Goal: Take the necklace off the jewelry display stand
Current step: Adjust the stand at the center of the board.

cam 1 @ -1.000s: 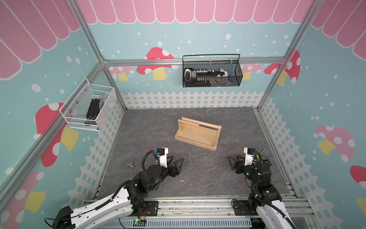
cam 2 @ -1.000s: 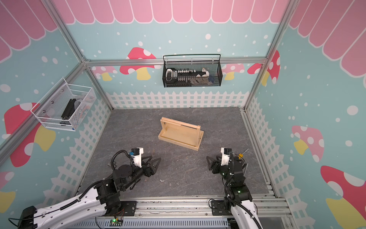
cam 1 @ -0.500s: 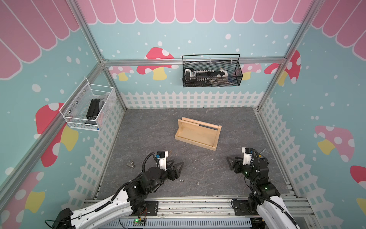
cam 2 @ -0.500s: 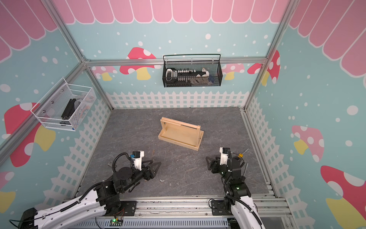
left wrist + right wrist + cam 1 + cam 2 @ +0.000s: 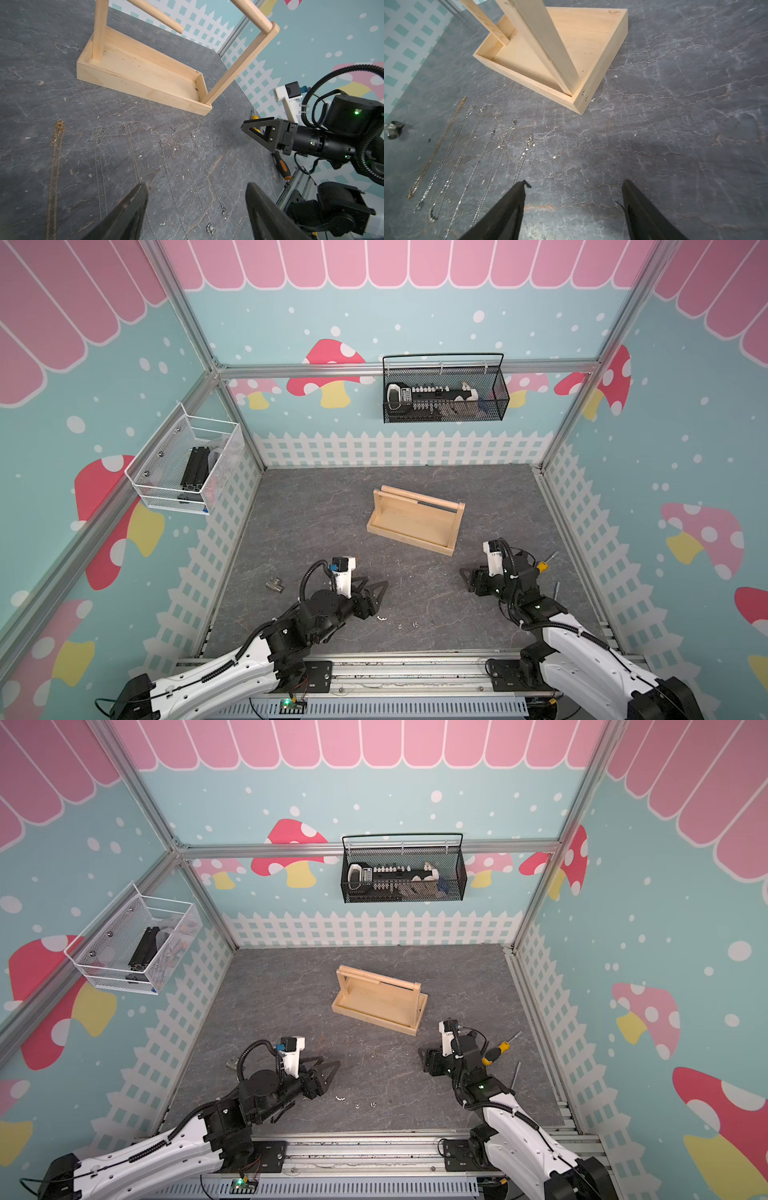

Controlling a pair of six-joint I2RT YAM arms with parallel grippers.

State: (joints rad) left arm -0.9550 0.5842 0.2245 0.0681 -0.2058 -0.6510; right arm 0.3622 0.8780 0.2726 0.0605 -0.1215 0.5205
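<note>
The jewelry display stand (image 5: pixel 415 518) (image 5: pixel 380 1002) of pale wood stands mid-floor, and the stretch of its dowel rail that shows looks bare. Several necklaces lie stretched in a row on the grey floor before it: a gold chain (image 5: pixel 55 166) (image 5: pixel 438 145) and silver chains (image 5: pixel 166 172) (image 5: pixel 477 158). In a top view only their small pendants (image 5: pixel 381 618) show. My left gripper (image 5: pixel 374 585) (image 5: pixel 197 187) hovers open over the silver chains, holding nothing. Off to the right of the row, my right gripper (image 5: pixel 464 576) (image 5: pixel 574 182) is open and empty above bare floor.
Two screwdrivers lie by the right wall behind the right arm. A small metal fitting (image 5: pixel 274 584) (image 5: pixel 393 129) sits left of the left arm. A black mesh basket (image 5: pixel 444 389) and a white mesh basket (image 5: pixel 183 464) hang on the walls.
The right gripper has shifted a little to the left, toward the middle of the floor. The left arm has barely moved. Both stay open.
</note>
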